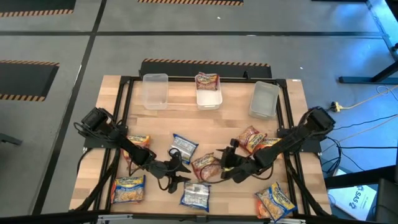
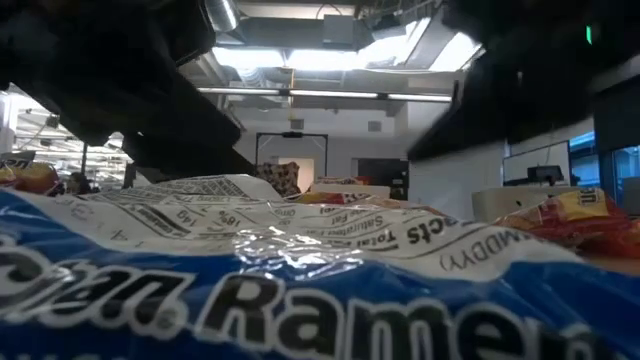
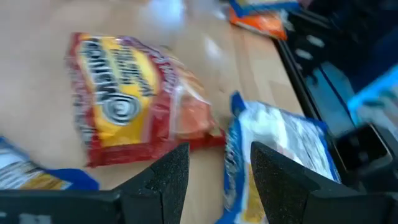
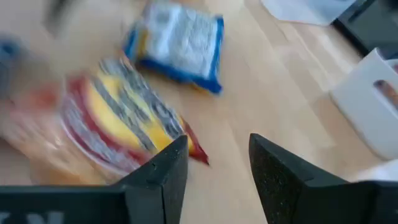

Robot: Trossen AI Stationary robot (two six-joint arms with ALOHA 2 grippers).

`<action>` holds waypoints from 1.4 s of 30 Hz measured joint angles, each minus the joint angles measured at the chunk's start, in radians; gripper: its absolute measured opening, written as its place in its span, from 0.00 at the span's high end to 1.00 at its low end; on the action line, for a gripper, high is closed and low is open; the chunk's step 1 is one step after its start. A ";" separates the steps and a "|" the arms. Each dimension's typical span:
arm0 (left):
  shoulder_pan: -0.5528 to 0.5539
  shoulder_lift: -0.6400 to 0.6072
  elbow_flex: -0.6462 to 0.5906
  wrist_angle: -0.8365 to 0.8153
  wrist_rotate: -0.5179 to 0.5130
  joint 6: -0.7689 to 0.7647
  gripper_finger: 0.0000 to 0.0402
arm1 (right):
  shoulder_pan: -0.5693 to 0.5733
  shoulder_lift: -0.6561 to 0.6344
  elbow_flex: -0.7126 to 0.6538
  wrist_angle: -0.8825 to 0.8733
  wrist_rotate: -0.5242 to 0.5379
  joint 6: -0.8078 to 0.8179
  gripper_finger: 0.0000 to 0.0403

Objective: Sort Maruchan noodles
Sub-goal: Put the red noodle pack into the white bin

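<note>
Both arms reach in over the middle of the wooden table [image 1: 292, 99], their grippers close on either side of one red-and-yellow packet [image 1: 205, 165]. The left gripper [image 1: 179, 169] has its jaws parted with nothing between them; from its wrist the red-and-yellow packet lies just ahead of the fingertips and to one side, while a blue-and-white packet [image 3: 280, 155] lies just beyond the other finger. The right gripper [image 1: 226, 167] also stands part open and empty, with the same red packet beside one jaw rather than in the gap, and another blue-and-white packet [image 4: 177, 43] farther ahead.

The remaining noodles are scattered around both sets of jaws: blue-and-yellow packets [image 1: 129, 188] near the front corners, a red one [image 1: 250, 138] behind the right gripper. Three clear bins [image 1: 155, 91] stand well beyond the jaws at the far edge, the middle one already holding a red packet.

The chief risk seems to be that both grippers aim at the same packet, so the fingers could collide or tug it between them. Since the packet sits off-centre to each pair of jaws, a close could also catch only a crinkly edge and slip, or nudge the neighbouring blue packet
</note>
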 joint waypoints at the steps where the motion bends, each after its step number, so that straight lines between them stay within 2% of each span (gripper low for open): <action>1: 0.000 0.000 0.000 0.000 -0.024 -0.028 0.59 | 0.000 -0.020 0.002 0.002 -0.043 0.011 0.61; 4: 0.000 0.000 0.000 0.002 -0.051 -0.066 0.59 | 0.001 -0.032 0.002 0.000 -0.193 0.029 0.61; 6: 0.000 0.000 0.013 0.001 -0.033 -0.059 0.59 | 0.003 -0.028 -0.004 -0.022 -0.233 0.047 0.61; 11: -0.003 0.015 0.061 0.011 -0.008 0.043 0.59 | 0.001 0.018 -0.038 -0.032 -0.219 0.116 0.61; 18: 0.026 0.160 0.166 -0.005 0.009 0.047 0.59 | 0.003 0.052 -0.066 0.011 -0.228 0.148 0.61; 23: 0.056 0.198 0.213 -0.089 -0.004 0.042 0.59 | 0.003 0.052 -0.066 0.035 -0.249 0.169 0.61; 26: 0.077 0.181 0.217 -0.155 -0.010 0.040 0.59 | 0.003 0.052 -0.066 0.059 -0.329 0.167 0.61; 31: 0.101 0.171 0.217 -0.166 -0.025 0.056 0.59 | 0.013 0.052 -0.066 0.139 -0.459 0.180 0.61; 34: 0.109 0.168 0.217 -0.166 -0.035 0.081 0.59 | 0.012 0.051 -0.064 0.171 -0.502 0.170 0.61; 38: 0.104 0.159 0.218 -0.176 -0.007 0.083 0.59 | -0.006 0.012 -0.036 0.100 -0.591 0.168 0.61; 42: 0.092 0.128 0.218 -0.191 0.005 0.087 0.59 | -0.044 -0.058 0.021 -0.049 -0.692 0.167 0.61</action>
